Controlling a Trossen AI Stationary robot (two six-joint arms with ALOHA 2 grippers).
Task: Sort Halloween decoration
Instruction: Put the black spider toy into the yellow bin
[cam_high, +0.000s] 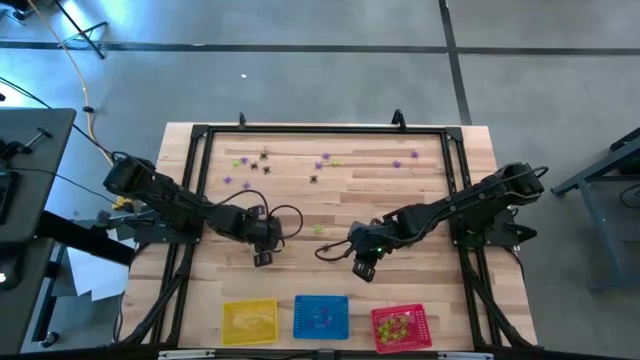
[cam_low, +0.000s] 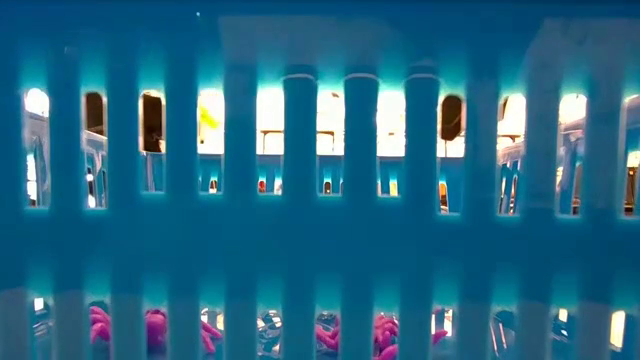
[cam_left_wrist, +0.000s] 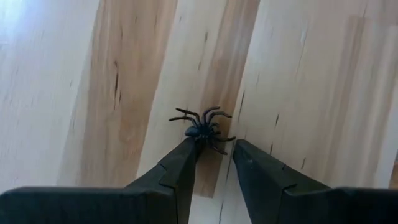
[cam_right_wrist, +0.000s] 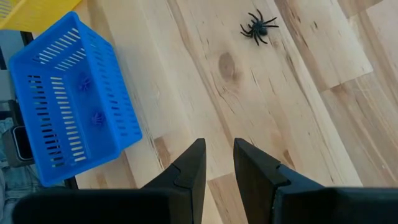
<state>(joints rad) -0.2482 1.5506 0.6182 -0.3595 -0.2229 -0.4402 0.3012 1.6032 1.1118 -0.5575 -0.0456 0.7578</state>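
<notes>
The left pincer (cam_left_wrist: 214, 155) sits low over the wooden desk (cam_high: 420, 200), just left of centre in the overhead view. Its fingers are slightly spread, and a black spider (cam_left_wrist: 202, 129) lies at their tips, partly between them. It touches the inner edge of one fingertip (cam_left_wrist: 186, 152); a true pinch cannot be told. The spider's body is toward the pincer and its legs fan away from it, toward 12 o'clock in the wrist picture.

The right pincer (cam_right_wrist: 219, 155) hangs near desk centre, fingers a little apart and holding nothing. A second black spider (cam_right_wrist: 259, 27) lies on bare wood ahead of it, long axis running roughly 2 to 8 o'clock.

More spiders, purple, black and yellow-green (cam_high: 318, 166), are scattered toward the desk's 12 o'clock edge. At the 6 o'clock edge stand the yellow basket (cam_high: 249, 321), blue basket (cam_high: 321, 316) and red basket (cam_high: 400, 327).
</notes>
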